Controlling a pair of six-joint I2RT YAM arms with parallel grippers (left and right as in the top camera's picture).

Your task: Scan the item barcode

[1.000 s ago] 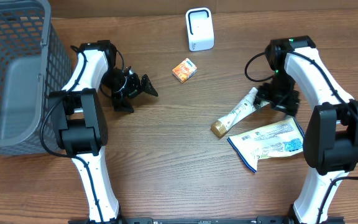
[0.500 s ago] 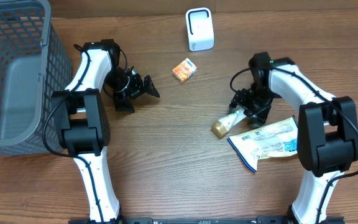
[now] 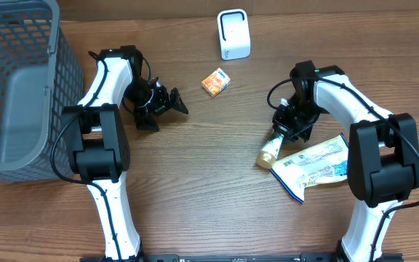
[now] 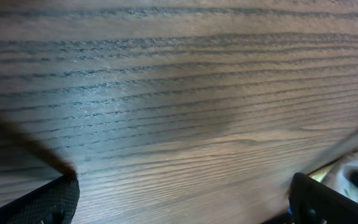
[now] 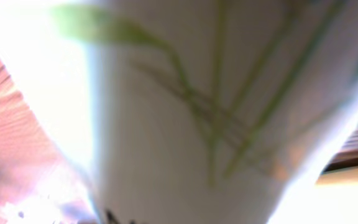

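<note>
Far left, I logged the grey mesh basket (image 3: 13, 44) at the table (image 3: 209, 196) edge. Just right of it, the left gripper (image 3: 164, 109) hung low over bare wood, jaws spread wide and grasping nothing. Its wrist view gave mostly wood grain, with the dark fingertips (image 4: 48, 200) in the lower corners.

Toward the centre, a small orange box (image 3: 215, 81) lay alone, and the white scanner (image 3: 233, 34) stood upright beyond it, near the back edge.

Right of centre, the tube (image 3: 270, 151) lay slanted, gold cap toward me. Its upper end was under the right gripper (image 3: 288, 129), which looked clamped on it. That wrist view was a blur of white tube (image 5: 197, 124) with green lines, so I noted the grip as likely.

The tube's cap end lay just beside a blue-and-white pouch (image 3: 315, 167), which lay flat at the far right.
</note>
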